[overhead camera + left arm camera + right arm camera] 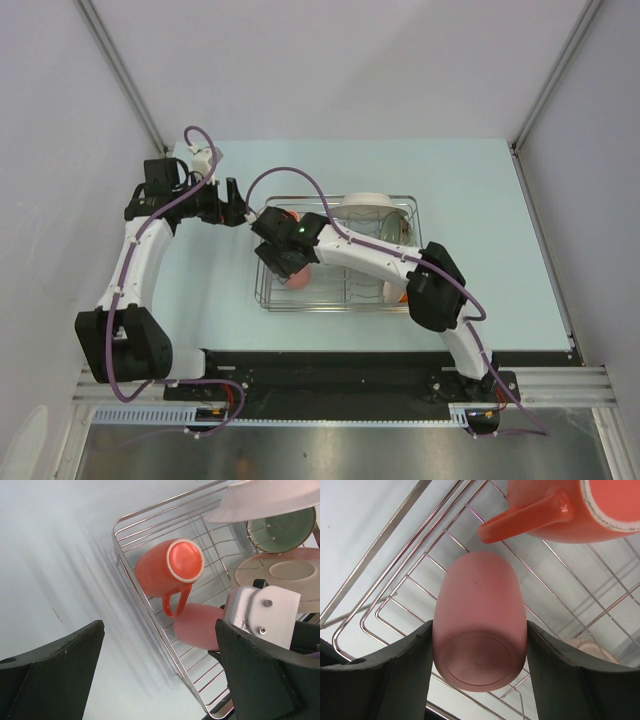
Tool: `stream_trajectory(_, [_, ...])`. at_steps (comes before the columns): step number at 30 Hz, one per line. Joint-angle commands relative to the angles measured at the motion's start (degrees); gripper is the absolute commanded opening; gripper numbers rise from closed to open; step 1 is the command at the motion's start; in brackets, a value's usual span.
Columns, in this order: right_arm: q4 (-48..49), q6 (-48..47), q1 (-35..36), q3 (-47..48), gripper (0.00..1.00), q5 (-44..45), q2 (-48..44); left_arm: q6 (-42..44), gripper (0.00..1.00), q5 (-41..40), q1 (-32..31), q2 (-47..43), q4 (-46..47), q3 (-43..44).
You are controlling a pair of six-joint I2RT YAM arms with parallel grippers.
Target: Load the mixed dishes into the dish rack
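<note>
Right gripper (480,667): mine, clenched on the tumbler (479,625), one finger pressed to each side, its base towards my wrist camera.
Tumbler: inside the rack (125,522), at its left end, over the wires; I cannot tell whether it rests on them.
Left gripper (159,650): also mine, jaws wide apart and holding nothing, over the table (60,555) just beside the rack's left end.
Mug (167,572): upside down in the rack's far left corner, handle pointing towards the tumbler, just beside it.
Plate (280,575): in the rack, right of the tumbler.
Green bowl (282,530): in the rack, beyond the plate.
White bowl (270,500): at the rack's far side, overlapping the green bowl in my left wrist view.
</note>
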Motion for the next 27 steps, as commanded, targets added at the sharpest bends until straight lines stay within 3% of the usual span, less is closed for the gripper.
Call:
stream_trajectory(1, [0.2, -2.0, -0.5, 1.2, 0.18, -4.2, 2.5, -0.6, 0.98, 4.6, -0.8, -1.2, 0.2, 0.7])
stream_trajectory(8, [1.6, -2.2, -0.5, 0.4, 0.58, -4.0, 2.1, -0.3, 0.98, 4.4, -0.7, -0.8, 0.0, 0.9])
stream_trajectory(11, [1.9, -2.0, -0.5, -0.3, 0.85, -2.5, 0.5, -0.3, 0.98, 4.3, -0.7, -0.5, -0.1, 1.1])
stream_trajectory(12, [1.8, -2.0, -0.5, -0.5, 0.99, -2.1, 0.0, -0.2, 0.98, 4.4, -0.8, -0.4, -0.3, 1.6])
stream_trajectory(22, [1.9, 0.0, -1.3, -3.5, 1.00, -0.2, -15.2, 0.3, 0.99, 2.1, -0.7, 0.1, -1.4, 3.5])
stream_trajectory(27, [5.6, 2.4, -3.5, -11.0, 1.00, 1.6, -30.9, 1.1, 0.98, 1.0, -0.8, 0.4, -2.2, 3.5])
